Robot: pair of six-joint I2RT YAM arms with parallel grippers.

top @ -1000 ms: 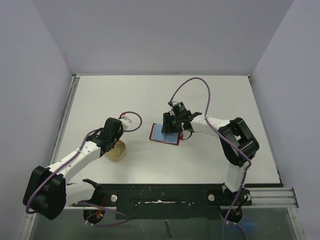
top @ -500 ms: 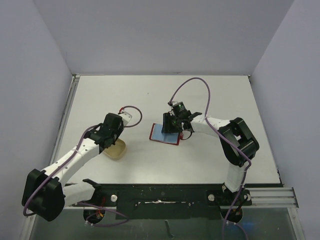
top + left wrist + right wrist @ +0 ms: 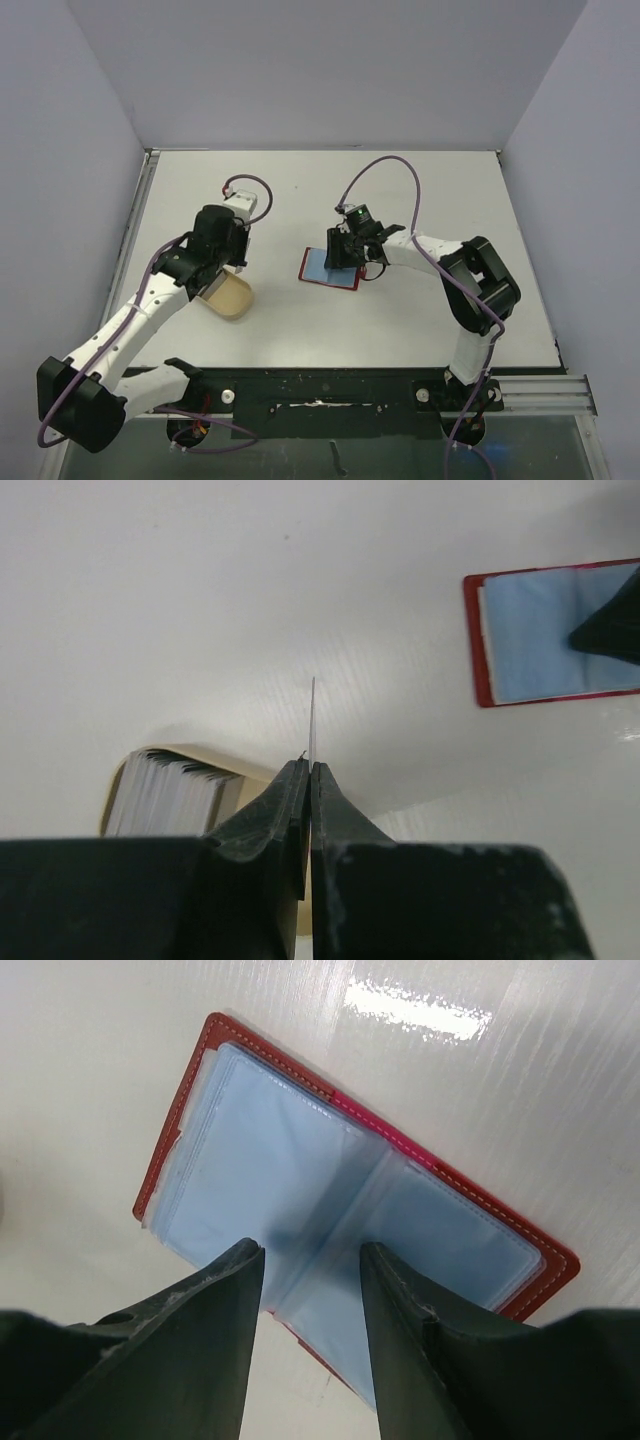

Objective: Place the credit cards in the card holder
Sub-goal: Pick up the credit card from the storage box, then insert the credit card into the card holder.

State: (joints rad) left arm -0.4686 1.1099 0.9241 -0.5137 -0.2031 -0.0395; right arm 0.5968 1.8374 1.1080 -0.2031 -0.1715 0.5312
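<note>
Near the dish (image 3: 235, 297), left claw (image 3: 310, 768) pinches one card (image 3: 313, 718) edge-on; right claw (image 3: 312, 1252), spread, seemingly presses the open card holder (image 3: 290, 1160).

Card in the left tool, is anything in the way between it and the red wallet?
Nothing lies on the table between the card in the shut left tool and the open red wallet. But the right tool stands over the wallet, fingers apart over its blue pockets, and could crowd the way in.
</note>
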